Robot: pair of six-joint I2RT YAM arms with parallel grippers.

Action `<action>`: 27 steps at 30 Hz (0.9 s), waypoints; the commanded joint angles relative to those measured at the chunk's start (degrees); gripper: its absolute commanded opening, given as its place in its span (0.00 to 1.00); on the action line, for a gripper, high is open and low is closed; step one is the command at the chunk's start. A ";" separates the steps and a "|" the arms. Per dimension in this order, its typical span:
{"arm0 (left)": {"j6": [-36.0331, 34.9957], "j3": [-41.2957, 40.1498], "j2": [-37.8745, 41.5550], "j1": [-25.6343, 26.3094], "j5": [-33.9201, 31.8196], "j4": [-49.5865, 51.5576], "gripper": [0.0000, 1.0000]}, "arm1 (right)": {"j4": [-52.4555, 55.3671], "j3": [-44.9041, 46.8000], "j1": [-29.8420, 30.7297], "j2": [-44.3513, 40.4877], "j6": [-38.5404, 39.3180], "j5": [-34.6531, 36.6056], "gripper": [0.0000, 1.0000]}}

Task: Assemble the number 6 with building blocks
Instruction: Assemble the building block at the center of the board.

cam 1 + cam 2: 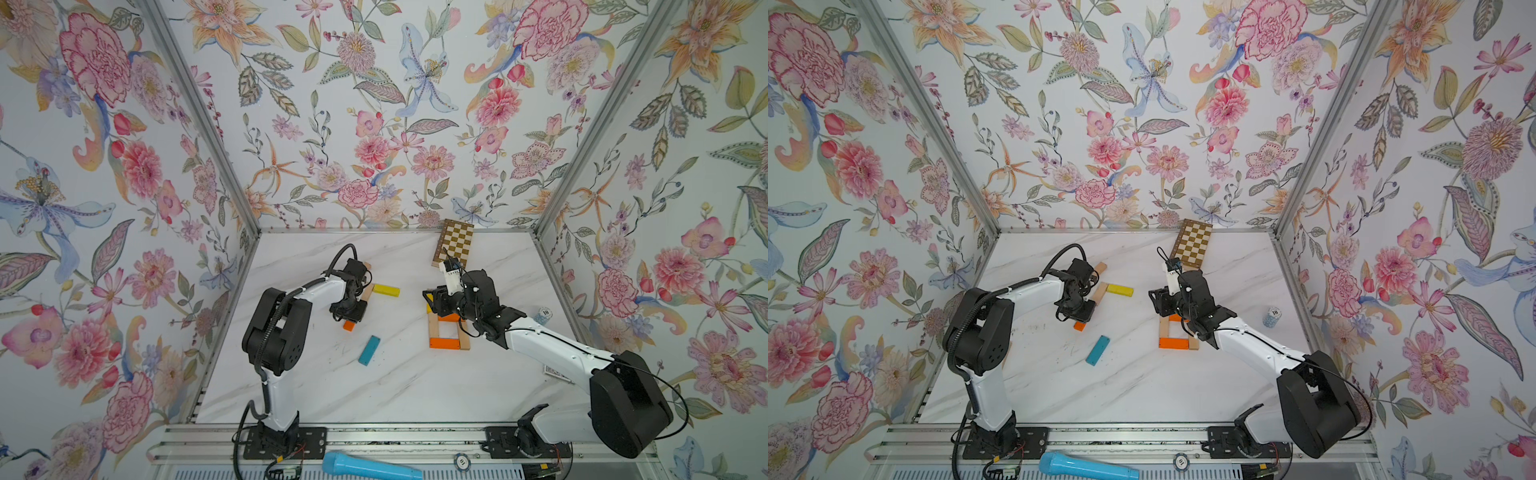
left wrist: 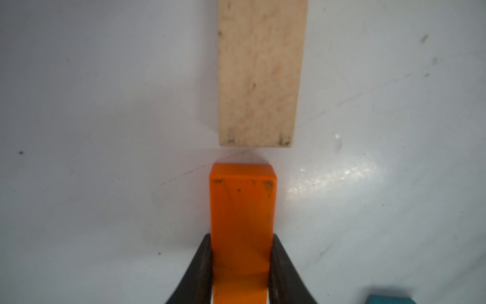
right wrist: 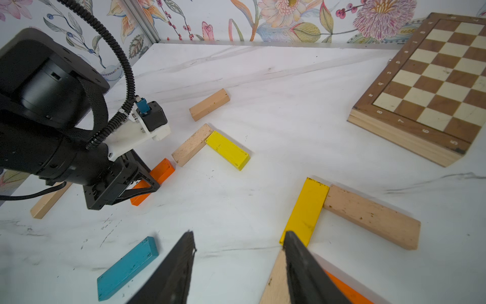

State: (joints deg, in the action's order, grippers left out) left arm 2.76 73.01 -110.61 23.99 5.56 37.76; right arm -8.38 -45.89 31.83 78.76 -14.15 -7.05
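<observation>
Here the left gripper (image 2: 241, 237) is clamped on an orange block (image 2: 242, 210) left of centre, its long axis in line with a beige block (image 2: 259, 73), not touching. The right gripper (image 3: 239, 234) gapes empty over the 6 (image 1: 444, 343), whose yellow stem (image 3: 306, 208) points to the back wall. The board (image 3: 434, 86) edge reads a–d and 5–8; a chip (image 1: 545, 312) reads 10.
</observation>
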 commanded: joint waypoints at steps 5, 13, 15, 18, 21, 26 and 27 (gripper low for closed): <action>-0.57 0.08 -3.08 1.15 0.85 -0.98 0.21 | 0.10 -0.68 -0.11 0.34 0.53 -0.41 0.56; -0.57 0.45 -3.71 1.58 0.51 -1.07 0.23 | 0.46 -0.60 -0.11 -0.28 0.61 -0.42 0.56; -0.52 0.76 -4.10 1.58 0.28 -0.82 0.23 | 0.47 -0.53 -0.10 -0.18 0.61 -0.44 0.56; -0.48 0.93 -4.41 1.57 0.33 -0.54 0.24 | 0.52 -0.60 -0.11 -0.17 0.53 -0.47 0.56; -0.26 0.87 -4.49 1.59 -0.04 -0.27 0.29 | 0.56 -0.41 -0.10 -0.37 0.56 -0.51 0.56; 0.51 1.79 -2.97 1.42 -3.91 1.04 0.56 | 1.24 -0.52 -0.11 -0.67 0.84 0.04 0.56; 0.57 1.99 -1.63 1.33 -4.38 1.40 0.61 | 1.51 -0.60 -0.11 -0.79 0.95 0.18 0.56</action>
State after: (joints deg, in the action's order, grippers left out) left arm 3.14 74.83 -111.98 24.95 4.23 37.21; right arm -8.19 -45.89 31.83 78.76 -14.13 -7.03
